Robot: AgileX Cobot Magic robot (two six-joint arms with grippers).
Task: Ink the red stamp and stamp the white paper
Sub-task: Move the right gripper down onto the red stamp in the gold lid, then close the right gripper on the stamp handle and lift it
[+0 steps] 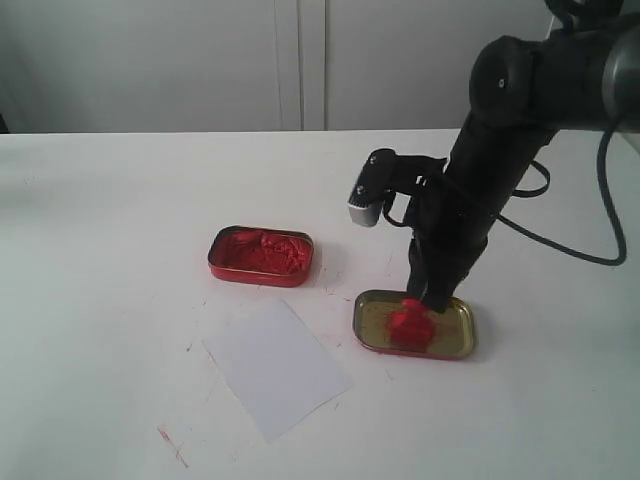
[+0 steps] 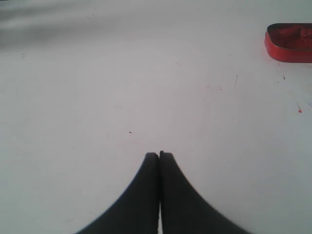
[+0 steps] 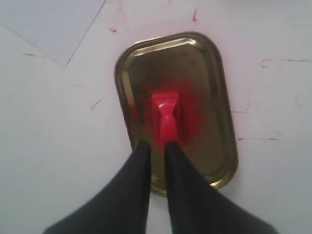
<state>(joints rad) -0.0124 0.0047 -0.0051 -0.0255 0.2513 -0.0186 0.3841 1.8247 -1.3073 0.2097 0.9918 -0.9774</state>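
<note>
The red stamp (image 1: 408,322) (image 3: 165,117) stands base-down on the red smear inside the gold tin lid (image 1: 455,335) (image 3: 209,87). My right gripper (image 1: 425,300) (image 3: 157,142) leans over the lid and is opening above the stamp's handle. The white paper (image 1: 275,368) lies flat on the table to the left of the lid, and one corner of the paper (image 3: 48,24) shows in the right wrist view. My left gripper (image 2: 159,155) is shut on nothing over bare table and is out of the exterior view.
The red tin of paste (image 1: 260,255) (image 2: 290,46) sits open behind the paper, left of the lid. Small red ink marks (image 1: 170,445) dot the white tabletop. A wall of white cabinet doors (image 1: 300,60) rises behind the table's far edge.
</note>
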